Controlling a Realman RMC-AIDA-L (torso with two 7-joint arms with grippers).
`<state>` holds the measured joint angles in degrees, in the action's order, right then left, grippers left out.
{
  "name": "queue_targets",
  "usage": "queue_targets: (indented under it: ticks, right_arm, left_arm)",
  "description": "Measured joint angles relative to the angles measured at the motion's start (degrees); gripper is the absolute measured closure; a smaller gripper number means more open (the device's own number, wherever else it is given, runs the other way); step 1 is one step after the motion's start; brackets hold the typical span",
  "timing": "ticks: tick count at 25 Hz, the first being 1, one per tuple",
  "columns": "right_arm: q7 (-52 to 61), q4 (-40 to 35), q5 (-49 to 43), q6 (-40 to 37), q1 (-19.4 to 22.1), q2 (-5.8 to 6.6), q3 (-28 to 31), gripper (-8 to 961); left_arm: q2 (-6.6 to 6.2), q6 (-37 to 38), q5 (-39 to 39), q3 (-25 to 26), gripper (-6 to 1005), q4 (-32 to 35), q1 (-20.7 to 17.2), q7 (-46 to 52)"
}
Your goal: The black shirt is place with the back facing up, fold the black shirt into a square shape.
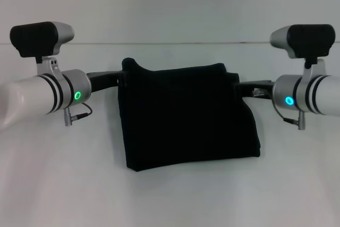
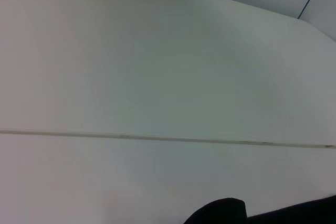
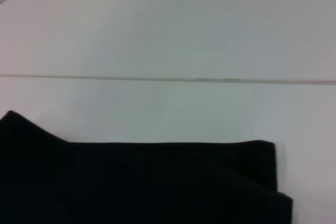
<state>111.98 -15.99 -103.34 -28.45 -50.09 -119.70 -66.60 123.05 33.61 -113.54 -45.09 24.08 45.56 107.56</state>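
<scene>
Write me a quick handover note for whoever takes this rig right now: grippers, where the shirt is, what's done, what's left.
Left gripper: at the far left corner of the black shirt; grip not visible.
Right gripper: at the far right corner; grip not visible.
Shirt: on the white table, centred between the arms, plain side up.
Done: folded to a rough rectangle.
Left: far left corner pokes up; check it, release, withdraw.

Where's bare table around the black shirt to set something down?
Bare table runs along the black shirt's near edge, and another strip lies beyond its far edge. It is crowded at both sides, where the left pincer and right pincer meet the shirt's upper corners.
</scene>
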Motion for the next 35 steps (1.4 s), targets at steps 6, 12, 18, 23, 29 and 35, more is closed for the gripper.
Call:
queue_targets:
  ticks: [6, 12, 18, 23, 29, 35]
  right_arm:
    - [-0.5, -6.1, 1.0, -4.3, 3.0, 0.39, 2.6, 954]
    - [-0.3, -6.4, 1.6, -11.0, 2.3, 1.52, 6.0, 954]
    - [-0.8, -2.8, 0.7, -5.1, -0.7, -0.18, 2.4, 954]
    - [-0.8, 1.5, 0.8, 0.2, -3.5, -0.75, -0.9, 954]
    - [-0.6, 1.0, 1.0, 1.8, -1.5, -0.35, -0.4, 955]
    - [-0.7, -8.3, 1.4, -3.5, 4.9, -0.1, 0.2, 955]
  left_arm:
    - [0.0, -0.2, 0.0, 0.0, 962, 0.0, -0.1, -0.1]
    - [0.0, -0.2, 0.0, 0.0, 962, 0.0, -0.1, -0.1]
    - [0.0, 0.1, 0.0, 0.0, 961, 0.0, -0.2, 0.0]
    - [0.0, 0.2, 0.0, 0.0, 961, 0.0, -0.1, 0.0]
    - [0.0, -0.1, 0.0, 0.0, 961, 0.0, 0.1, -0.1]
    - [0.0, -0.5, 0.0, 0.0, 962, 0.0, 0.1, -0.3]
